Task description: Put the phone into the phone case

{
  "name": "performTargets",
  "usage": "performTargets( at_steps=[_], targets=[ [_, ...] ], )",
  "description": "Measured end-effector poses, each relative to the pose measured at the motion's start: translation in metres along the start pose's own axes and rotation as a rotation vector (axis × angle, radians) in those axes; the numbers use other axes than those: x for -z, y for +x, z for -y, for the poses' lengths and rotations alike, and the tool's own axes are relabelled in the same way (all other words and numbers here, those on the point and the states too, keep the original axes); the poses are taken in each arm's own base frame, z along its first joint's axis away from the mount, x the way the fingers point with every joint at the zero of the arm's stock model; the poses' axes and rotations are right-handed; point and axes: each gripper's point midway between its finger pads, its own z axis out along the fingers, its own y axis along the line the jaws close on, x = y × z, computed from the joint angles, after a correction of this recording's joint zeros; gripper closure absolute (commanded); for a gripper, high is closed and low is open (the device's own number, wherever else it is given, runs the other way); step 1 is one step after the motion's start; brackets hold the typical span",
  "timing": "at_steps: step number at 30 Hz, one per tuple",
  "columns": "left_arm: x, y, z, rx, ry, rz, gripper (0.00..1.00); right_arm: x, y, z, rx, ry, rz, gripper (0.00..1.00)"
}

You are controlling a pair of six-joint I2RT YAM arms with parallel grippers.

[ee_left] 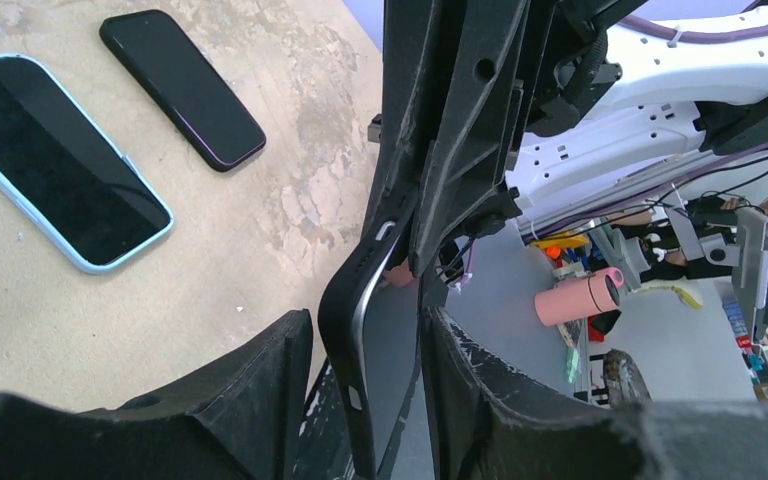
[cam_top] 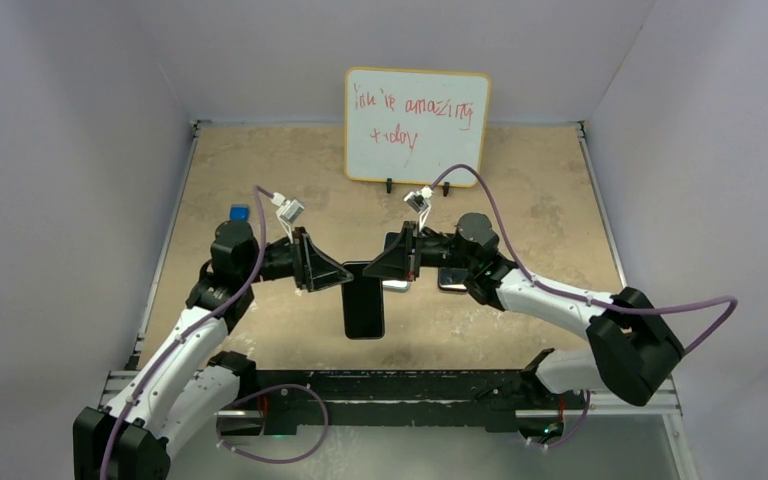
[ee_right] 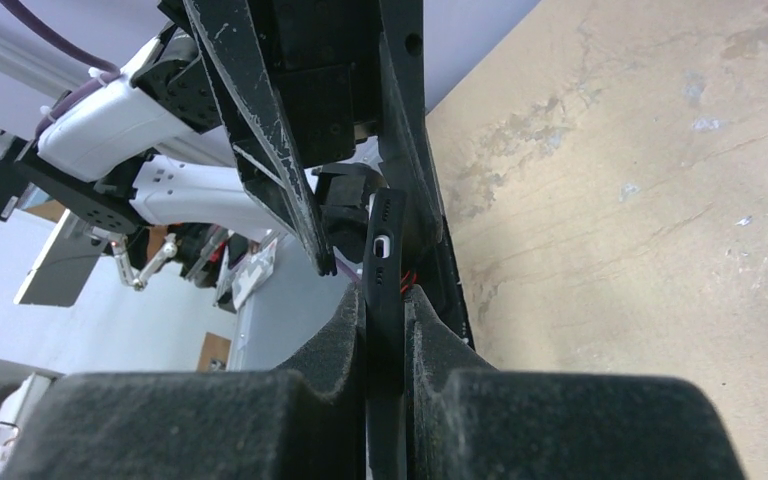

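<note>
The phone [ee_left: 182, 88], black with a thin reddish rim, lies flat on the table, under my right arm in the top view [cam_top: 452, 282]. The light blue phone case [ee_left: 55, 165] lies beside it with a glossy black face inside its rim; I cannot tell whether a phone fills it. My right gripper [ee_right: 385, 300] is shut on the edge of a black phone-shaped slab [ee_right: 384, 250] with a thick matte rim, held above the table [cam_top: 365, 305]. My left gripper [ee_left: 365, 330] straddles the same slab [ee_left: 355, 320], jaws open with a gap on one side. Both grippers meet mid-table [cam_top: 345, 275], [cam_top: 370, 272].
A whiteboard [cam_top: 417, 125] with red writing stands at the back. A small blue cube [cam_top: 239, 212] sits behind my left arm. Grey walls close the tan table [cam_top: 520, 190] on three sides. A metal rail [cam_top: 410, 405] runs along the near edge.
</note>
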Motion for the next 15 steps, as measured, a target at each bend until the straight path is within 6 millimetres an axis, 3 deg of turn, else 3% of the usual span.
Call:
performTargets(
  at_steps=[9,11,13,15],
  targets=[
    [-0.0009,0.0002,-0.0026,0.004,-0.006,-0.001,0.66,-0.0017,0.0025,0.0013,-0.024,-0.023,0.004,1.00],
    [-0.0013,0.0003,-0.0034,0.006,-0.007,-0.003,0.78,-0.0018,0.0019,-0.0007,-0.024,-0.032,0.005,1.00],
    [-0.0019,0.0005,-0.0042,0.010,-0.006,-0.005,0.98,-0.0018,0.0013,-0.0020,-0.023,-0.037,0.006,1.00],
    [-0.0021,0.0004,-0.0035,0.012,-0.002,-0.007,1.00,-0.0009,0.0027,-0.0001,-0.025,-0.034,0.005,1.00]
  ],
)
